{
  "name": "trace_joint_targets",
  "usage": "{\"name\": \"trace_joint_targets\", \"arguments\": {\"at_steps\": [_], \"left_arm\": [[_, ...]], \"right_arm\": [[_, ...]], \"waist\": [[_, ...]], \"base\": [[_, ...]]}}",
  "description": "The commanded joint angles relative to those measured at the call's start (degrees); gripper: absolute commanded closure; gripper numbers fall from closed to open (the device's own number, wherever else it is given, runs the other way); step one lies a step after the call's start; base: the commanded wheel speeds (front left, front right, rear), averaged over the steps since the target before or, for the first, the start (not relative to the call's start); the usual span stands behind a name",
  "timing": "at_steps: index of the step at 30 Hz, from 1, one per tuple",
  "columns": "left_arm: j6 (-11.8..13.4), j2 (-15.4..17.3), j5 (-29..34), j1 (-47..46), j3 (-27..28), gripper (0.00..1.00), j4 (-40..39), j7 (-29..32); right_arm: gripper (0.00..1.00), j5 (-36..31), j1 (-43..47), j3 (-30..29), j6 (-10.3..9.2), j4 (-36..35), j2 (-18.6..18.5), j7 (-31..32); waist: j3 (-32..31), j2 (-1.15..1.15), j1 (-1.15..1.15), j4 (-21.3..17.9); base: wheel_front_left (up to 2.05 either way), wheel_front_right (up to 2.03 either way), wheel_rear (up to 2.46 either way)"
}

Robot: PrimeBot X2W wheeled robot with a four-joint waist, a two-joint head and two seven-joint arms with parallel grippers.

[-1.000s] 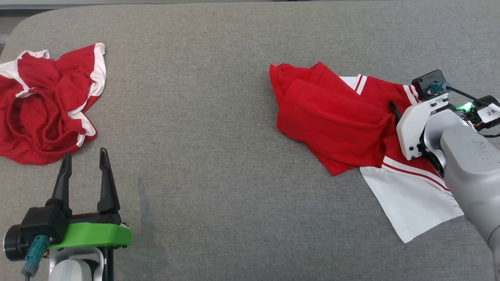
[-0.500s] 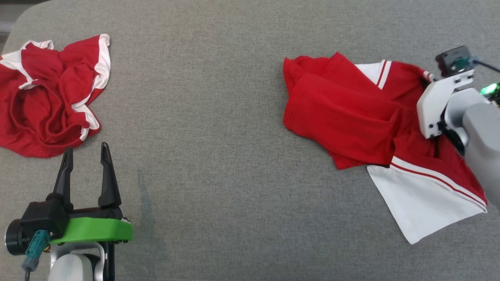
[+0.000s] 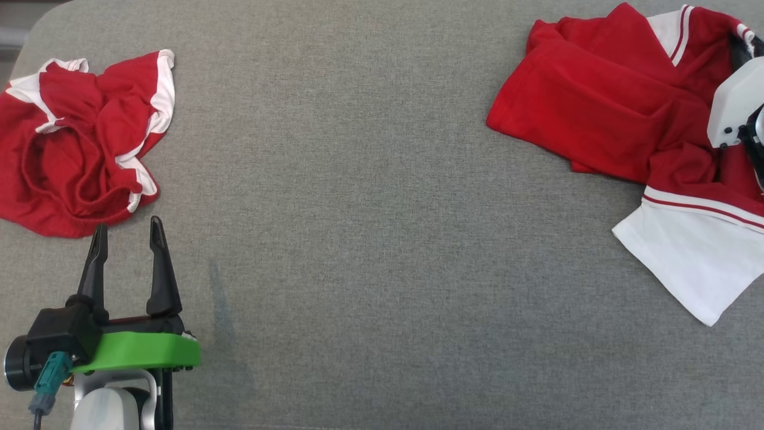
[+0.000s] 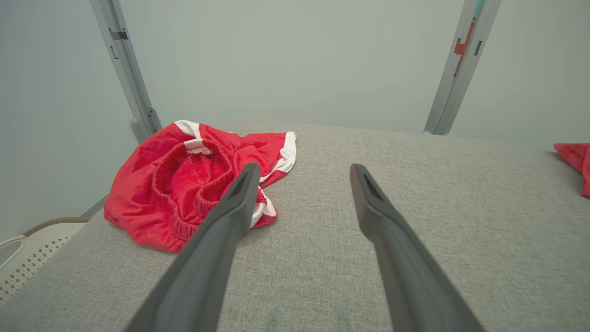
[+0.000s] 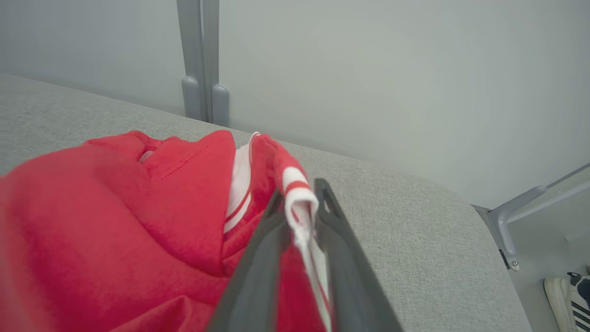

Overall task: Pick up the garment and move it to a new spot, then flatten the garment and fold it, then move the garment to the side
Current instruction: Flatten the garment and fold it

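Dragged toward the far right corner of the grey padded surface over the last second, the red-and-white garment now lies bunched there, its white panel trailing toward the near edge. From my station I see that the right gripper has gone from wide open to clamped. Its two dark fingers are pinched on a white band with red stripes (cuff or collar, I cannot say which), and the cloth rises in a fold between them. The left gripper stands over the near left corner with its jaws fully apart and nothing between them. Just beyond its fingertips, by the left edge, a crumpled pair of red shorts with white trim lies well apart from the garment.
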Motion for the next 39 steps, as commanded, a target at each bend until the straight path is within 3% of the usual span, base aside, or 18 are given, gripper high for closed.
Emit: {"name": "trace_joint_targets", "arguments": {"at_steps": [1, 6, 12, 17, 21, 30, 39], "left_arm": [[-0.08, 0.1, -0.13, -0.21, 0.18, 0.0, -0.04, -0.18], [-0.04, 0.1, 0.48, 0.67, 0.53, 0.0, 0.19, -0.18], [-0.08, 0.11, 1.56, 1.63, 1.69, 0.0, -0.44, -0.18], [-0.13, 0.11, 1.9, 2.9, 2.59, 0.0, -0.55, -0.18], [-0.18, 0.11, 2.26, 3.61, 2.79, 0.0, -0.41, -0.18], [-0.24, 0.11, 2.55, 4.52, 2.63, 0.0, -0.11, -0.18], [-0.24, 0.11, 2.19, 3.82, 1.34, 0.0, -0.01, -0.18]], "right_arm": [[0.0, -0.47, 0.56, -0.93, -0.1, 0.27, 0.09, -1.24], [0.0, -2.39, 1.0, -4.37, -0.1, -0.38, 1.22, -3.88], [0.0, -6.53, 8.56, -14.78, -0.1, -17.47, 1.76, -3.89], [0.0, -11.12, 19.11, -22.86, -0.09, -32.37, 6.05, -3.91], [0.0, -13.54, 27.15, -25.84, -0.09, -41.74, 9.68, -3.92], [0.0, -16.16, 39.46, -25.18, -0.09, -51.34, 13.85, -3.92], [0.0, -16.72, 35.78, -18.3, -0.09, -47.75, 12.94, -3.93]], "waist": [[-0.11, 0.0, 0.0, -0.22], [-1.28, 0.0, 0.0, -1.38], [-3.14, 0.0, 0.0, -3.76], [-4.65, 0.0, 0.0, -5.87], [-5.7, 0.0, 0.0, -7.06], [-7.36, 0.0, 0.0, -7.55], [-7.14, 0.0, 0.0, -5.67]], "base": [[0.0, 0.0, 0.0], [0.0, 0.0, 0.0], [0.0, 0.0, 0.0], [0.0, 0.0, 0.0], [0.0, 0.0, 0.0], [0.0, 0.0, 0.0], [0.0, 0.0, 0.0]]}}
